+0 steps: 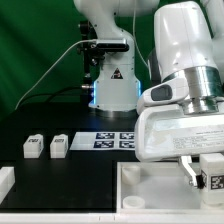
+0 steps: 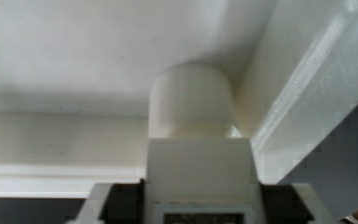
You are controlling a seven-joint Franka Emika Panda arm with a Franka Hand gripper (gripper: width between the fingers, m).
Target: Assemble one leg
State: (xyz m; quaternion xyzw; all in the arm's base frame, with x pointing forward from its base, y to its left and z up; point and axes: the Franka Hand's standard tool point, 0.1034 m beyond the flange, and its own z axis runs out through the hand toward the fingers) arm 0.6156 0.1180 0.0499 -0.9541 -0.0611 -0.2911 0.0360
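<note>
My gripper (image 1: 203, 172) is shut on a leg (image 1: 213, 180), a stubby white block whose marker tag faces the camera. It holds the leg low over the exterior view's right end of the large white tray-like piece (image 1: 150, 190). In the wrist view the leg (image 2: 197, 110) sticks out from between the jaws of the gripper (image 2: 197, 203), its square end at a round corner socket of the tray piece (image 2: 69, 130), beside a raised rim (image 2: 309, 90). I cannot tell whether it touches. Two more legs (image 1: 33, 147) (image 1: 59, 146) lie on the black table at the exterior view's left.
The marker board (image 1: 112, 140) lies on the table in front of the robot base (image 1: 110, 90). A white part (image 1: 5, 181) shows at the exterior view's lower left edge. The arm's large white body (image 1: 185, 70) fills the exterior view's right side.
</note>
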